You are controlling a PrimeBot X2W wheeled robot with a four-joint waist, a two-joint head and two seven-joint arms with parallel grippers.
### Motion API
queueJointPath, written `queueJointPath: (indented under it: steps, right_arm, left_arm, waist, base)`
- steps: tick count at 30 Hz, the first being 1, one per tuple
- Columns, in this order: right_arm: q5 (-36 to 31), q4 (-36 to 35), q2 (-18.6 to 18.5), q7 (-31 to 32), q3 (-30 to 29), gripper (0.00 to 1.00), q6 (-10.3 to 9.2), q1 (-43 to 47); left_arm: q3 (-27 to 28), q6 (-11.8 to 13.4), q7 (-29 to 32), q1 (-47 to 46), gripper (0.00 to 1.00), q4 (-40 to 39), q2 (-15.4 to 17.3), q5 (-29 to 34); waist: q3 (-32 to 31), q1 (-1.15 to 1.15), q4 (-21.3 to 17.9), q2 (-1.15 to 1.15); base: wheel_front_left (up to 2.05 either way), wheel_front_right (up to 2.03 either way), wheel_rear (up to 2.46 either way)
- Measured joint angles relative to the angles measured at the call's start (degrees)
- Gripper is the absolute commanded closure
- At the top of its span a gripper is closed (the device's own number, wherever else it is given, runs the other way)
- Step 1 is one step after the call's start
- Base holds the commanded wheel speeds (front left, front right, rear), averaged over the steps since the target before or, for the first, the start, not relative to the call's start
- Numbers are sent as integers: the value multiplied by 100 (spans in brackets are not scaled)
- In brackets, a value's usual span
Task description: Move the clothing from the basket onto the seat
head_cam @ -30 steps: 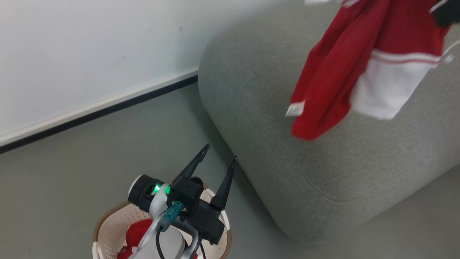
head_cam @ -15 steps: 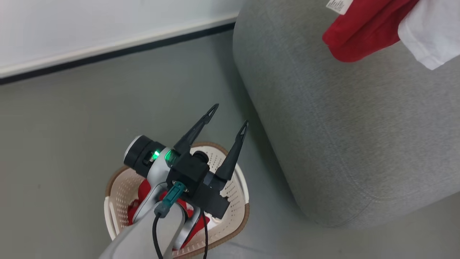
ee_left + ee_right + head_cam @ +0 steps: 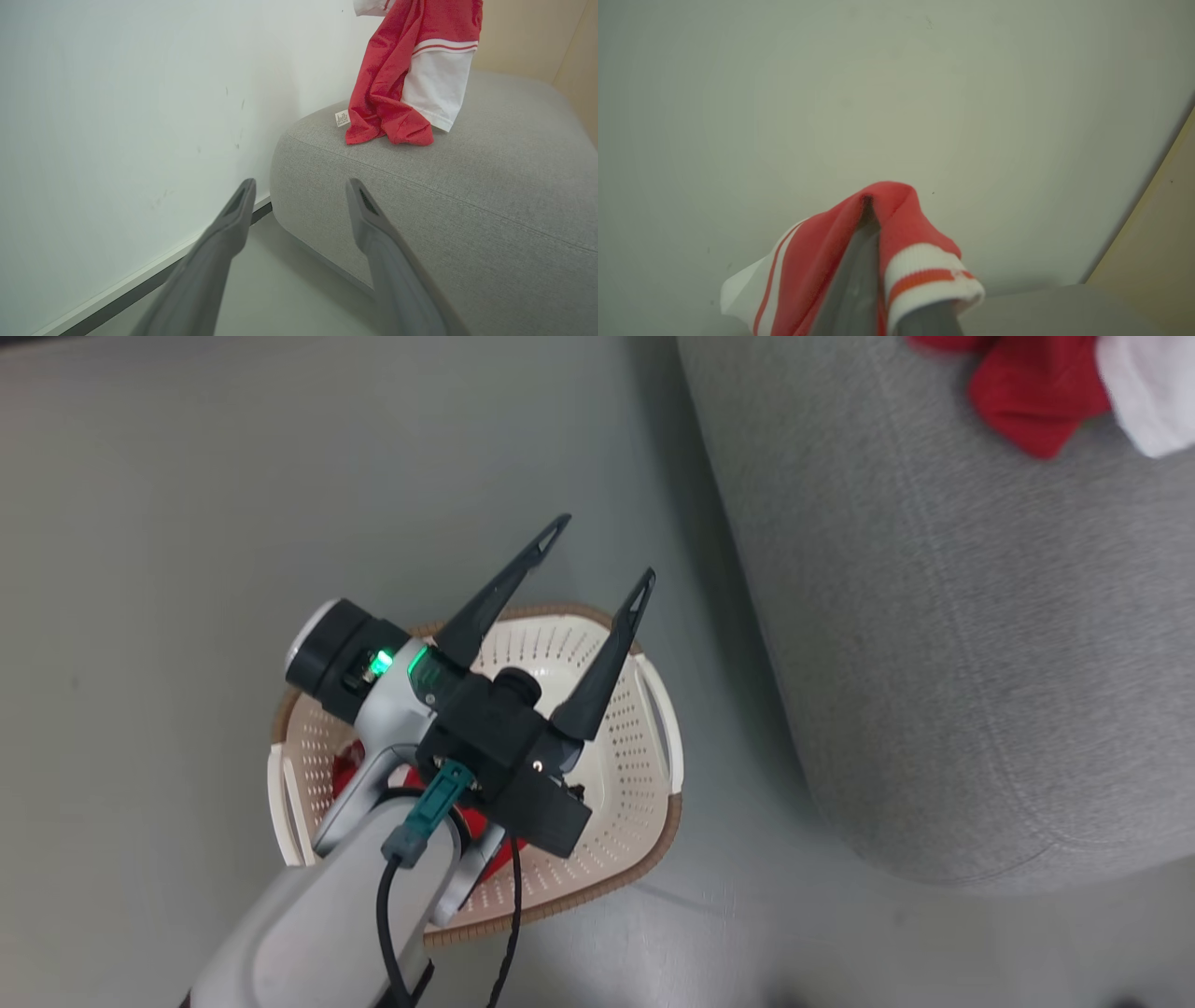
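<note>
Left jaws: spread wide and empty, with the two dark fingers (image 3: 499, 595) held above the basket (image 3: 616, 784).
Right jaws: closed on a fold of the red-and-white garment (image 3: 906, 233), whose striped cuff is bunched round the fingers.
Red-and-white garment (image 3: 387, 126): hung from above, with its lower end laid on top of the seat (image 3: 467, 196) near the corner by the wall (image 3: 117, 116). A small white label is seen at its hem.
Second red garment (image 3: 347, 770): left in the bottom of the basket and largely hidden by the left arm.
Basket: stood on the grey floor (image 3: 140, 523), just beside the seat's rounded front edge.
Seat (image 3: 934, 663): grey and seamed, with the red-and-white garment (image 3: 1027, 392) glimpsed at its far side in the head view.
</note>
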Motion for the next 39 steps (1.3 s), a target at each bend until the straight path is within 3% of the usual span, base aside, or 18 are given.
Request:
queueJointPath:
  steps: [16,17,18,19,20,21,22,39]
  right_arm:
    - [44,851,1035,-208,302,100,-32,1000]
    - [44,894,1091,-220,312,89,-32,1035]
    - [44,940,1160,-253,327,89,-32,1058]
    - [44,959,1214,-254,341,75,-32,1084]
    - [44,965,1259,-259,348,51,-31,1122]
    - [44,972,1287,-267,358,7,-30,1169]
    - [44,987,1306,-300,363,0,-9,1213]
    - [-170,439,1608,-350,580,0,45,2575]
  left_arm:
    - [34,-12,194,-262,0,-5,141,109]
    - [34,-12,194,-264,0,7,142,118]
    - [40,-12,194,-264,0,31,149,119]
    - [42,-12,194,-264,0,58,153,120]
    - [43,-12,193,-265,0,85,155,120]
    - [45,-12,191,-265,0,107,156,119]
    - [51,-12,189,-265,0,121,159,119]
    - [198,42,-169,84,0,697,118,-86]
  waist:
    - [915,0,76,0]
    - [929,0,72,0]
    - [934,0,62,0]
    - [931,0,49,0]
    - [920,0,36,0]
    - [904,0,24,0]
    - [885,0,12,0]
    - [72,-2,-214,-2]
  base:
    - [0,0,0]
    - [0,0,0]
    - [0,0,0]
    - [0,0,0]
    - [0,0,0]
    - [0,0,0]
    - [0,0,0]
    - [0,0,0]
